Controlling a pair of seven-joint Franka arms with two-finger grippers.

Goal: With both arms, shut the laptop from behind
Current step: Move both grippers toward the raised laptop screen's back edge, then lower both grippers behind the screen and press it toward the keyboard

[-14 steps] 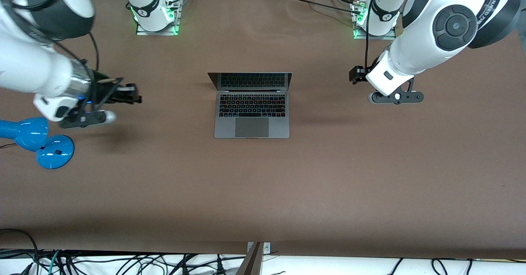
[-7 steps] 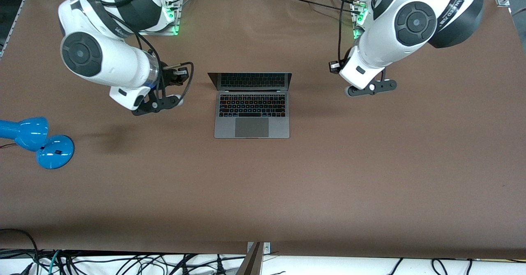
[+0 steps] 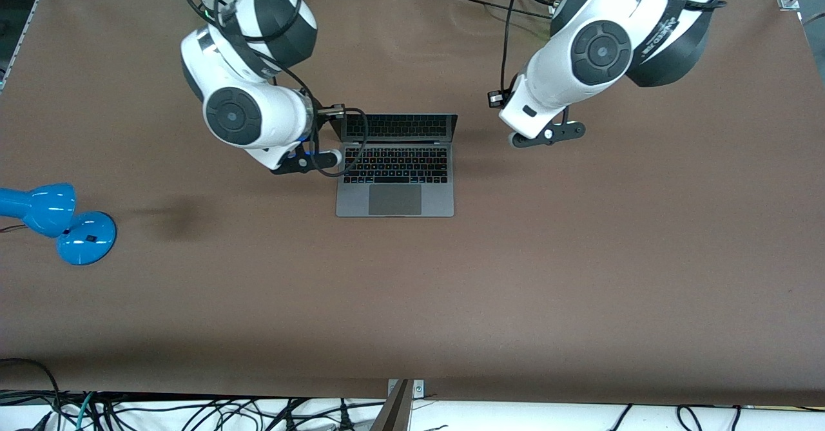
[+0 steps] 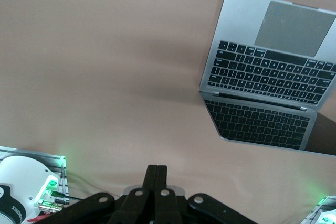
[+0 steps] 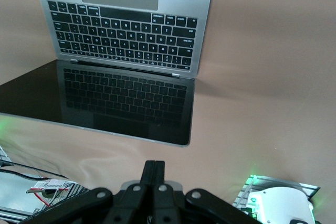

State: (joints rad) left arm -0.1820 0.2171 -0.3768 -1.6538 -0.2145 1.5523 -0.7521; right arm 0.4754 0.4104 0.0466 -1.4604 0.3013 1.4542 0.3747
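The laptop [image 3: 394, 186] lies open at the table's middle, its dark screen [image 3: 398, 126] upright and tilted toward the arm bases. It also shows in the left wrist view [image 4: 270, 69] and the right wrist view [image 5: 126, 30]. My right gripper [image 3: 334, 110] is shut and empty, in the air at the lid's top corner toward the right arm's end. In the right wrist view the gripper [image 5: 154, 164] is just past the lid's top edge. My left gripper [image 3: 495, 98] is shut and empty, apart from the lid, toward the left arm's end. In the left wrist view the gripper [image 4: 156, 168] is over bare table.
A blue desk lamp [image 3: 59, 220] lies at the right arm's end of the table. The arm bases with green lights [image 4: 51, 186] [image 5: 275, 199] stand along the table's edge farthest from the front camera. Cables [image 3: 193, 411] hang below the nearest edge.
Both arms swung in toward the laptop. The right gripper went from near the lamp to the lid's corner. The left gripper moved closer to the lid. The laptop has not moved.
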